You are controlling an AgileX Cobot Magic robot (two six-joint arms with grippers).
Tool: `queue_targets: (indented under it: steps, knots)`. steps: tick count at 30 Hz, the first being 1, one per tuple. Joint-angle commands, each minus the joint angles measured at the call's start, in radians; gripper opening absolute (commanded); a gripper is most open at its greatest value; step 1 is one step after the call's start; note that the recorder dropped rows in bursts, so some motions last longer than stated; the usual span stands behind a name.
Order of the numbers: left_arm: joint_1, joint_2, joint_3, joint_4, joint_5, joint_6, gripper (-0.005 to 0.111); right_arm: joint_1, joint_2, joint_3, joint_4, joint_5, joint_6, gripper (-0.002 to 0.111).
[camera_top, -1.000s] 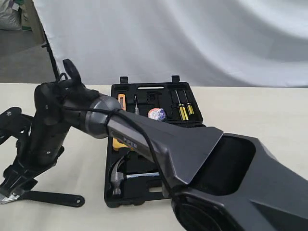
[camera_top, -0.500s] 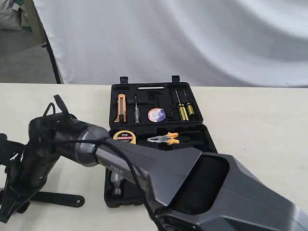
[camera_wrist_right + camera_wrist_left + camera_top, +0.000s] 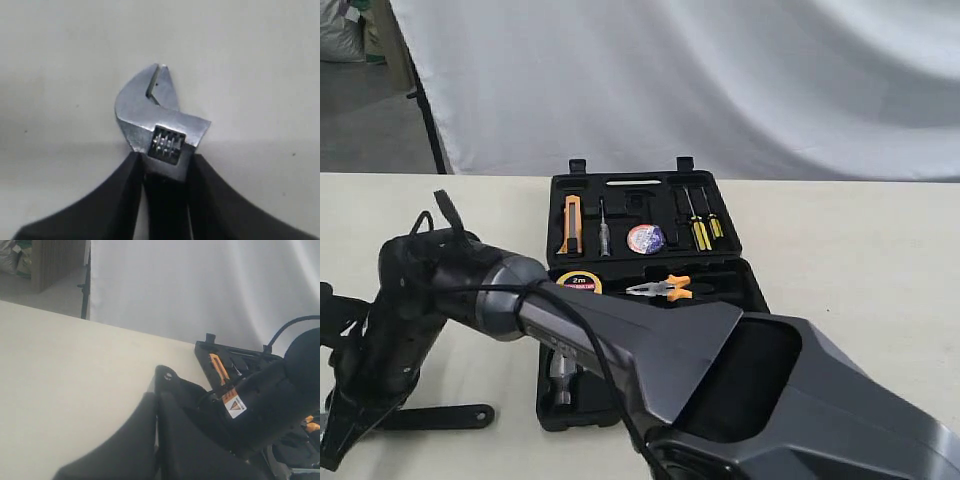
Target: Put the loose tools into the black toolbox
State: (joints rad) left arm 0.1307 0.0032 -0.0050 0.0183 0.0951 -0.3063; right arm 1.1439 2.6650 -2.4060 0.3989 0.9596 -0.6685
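Dropped lower, right end effector (image 3: 165, 162) pinches adjustable wrench (image 3: 159, 117).

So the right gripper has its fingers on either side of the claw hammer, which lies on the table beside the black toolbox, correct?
Wrong tool. The right gripper has its fingers on either side of the adjustable wrench, just below its silver head, as the right wrist view shows. The wrench does lie on the table beside the black toolbox.

The adjustable wrench (image 3: 160, 120) is showing a bare metal head, brushed and faintly glossy. The black toolbox (image 3: 557, 210) is looking like matt moulded plastic, and the table (image 3: 840, 260) is appearing smooth and matt.
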Motion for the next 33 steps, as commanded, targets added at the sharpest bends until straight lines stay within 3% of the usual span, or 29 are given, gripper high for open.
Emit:
queue_targets:
  steps: [1,9,26,33]
  knots:
    - [0.025,-0.003,-0.003,0.004,-0.007,-0.005,0.001,-0.006,-0.067,0.000,0.000,0.078,0.014,0.000]
    - [0.025,-0.003,-0.003,0.004,-0.007,-0.005,0.001,-0.038,-0.140,0.000,-0.048,0.260,0.018,0.000]
    - [0.025,-0.003,-0.003,0.004,-0.007,-0.005,0.001,-0.303,-0.260,0.005,-0.077,0.261,0.097,0.000]
    - [0.025,-0.003,-0.003,0.004,-0.007,-0.005,0.001,-0.354,-0.321,0.190,-0.091,0.261,0.088,0.000]
